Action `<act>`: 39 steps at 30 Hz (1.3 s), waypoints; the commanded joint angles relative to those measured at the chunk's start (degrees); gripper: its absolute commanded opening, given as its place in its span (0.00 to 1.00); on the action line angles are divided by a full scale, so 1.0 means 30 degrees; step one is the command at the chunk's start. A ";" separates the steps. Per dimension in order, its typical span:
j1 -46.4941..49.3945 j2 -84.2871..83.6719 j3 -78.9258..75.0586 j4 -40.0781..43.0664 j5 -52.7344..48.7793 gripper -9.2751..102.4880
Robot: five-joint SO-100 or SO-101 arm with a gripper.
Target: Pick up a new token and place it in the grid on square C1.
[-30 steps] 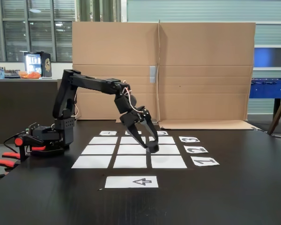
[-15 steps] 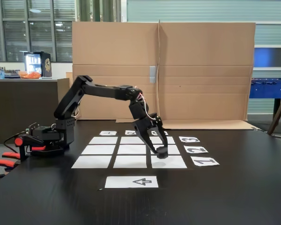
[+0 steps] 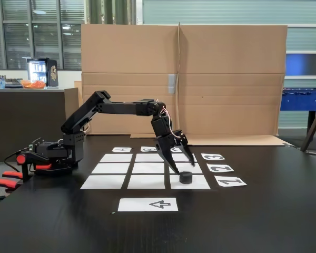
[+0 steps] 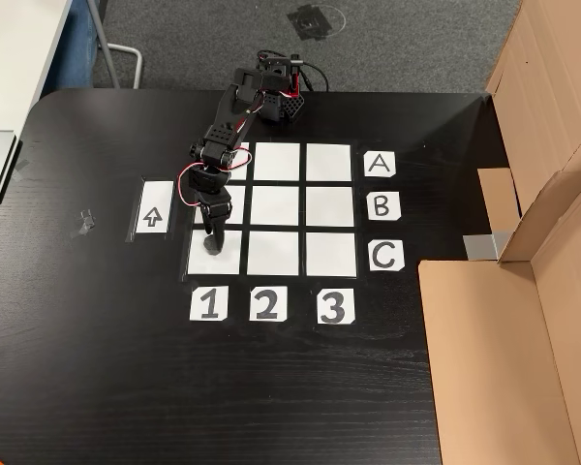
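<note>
The token [image 3: 185, 177], a short black puck, lies on square C1 [image 3: 200, 183], the near right corner cell of the grid [image 3: 147, 168] in the fixed view. My gripper [image 3: 183, 167] hangs just above it, open, with one fingertip on each side and neither touching it. From above, the token [image 4: 210, 245] rests on square C1 [image 4: 230, 258], the grid [image 4: 278, 205] cell in line with the "C" and "1" labels. There the gripper [image 4: 211, 236] partly covers it.
A white strip with an arrow [image 3: 148, 204] lies in front of the grid. Number labels [image 3: 220, 168] edge the right side. A cardboard wall [image 3: 184, 79] stands behind the table. The arm's base [image 3: 52, 155] and cables sit at the left.
The arm reached forward and to the right, lowering the token onto the corner cell. The fingers have opened, and the token now rests on the paper.
</note>
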State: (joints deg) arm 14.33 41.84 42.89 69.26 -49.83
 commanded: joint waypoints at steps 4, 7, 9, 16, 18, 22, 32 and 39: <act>0.0264 0.1494 -0.0820 0.0176 0.0000 0.55; 0.0322 0.2109 -0.1260 0.0176 -0.0029 0.58; 0.0352 0.2666 -0.1699 0.0176 -0.0029 0.58; 0.0674 0.4717 -0.4746 0.1611 -0.0117 0.58; 0.0879 0.4717 -0.6621 0.2666 -0.0117 0.58; 0.1758 0.4717 -1.0107 0.4131 -0.0146 0.58; 0.6211 0.4717 -1.7344 0.7178 -0.0703 0.58; 0.9814 0.4043 -2.0654 0.9258 -0.0557 0.58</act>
State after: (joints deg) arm 40.43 53.00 -14.15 95.54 -51.50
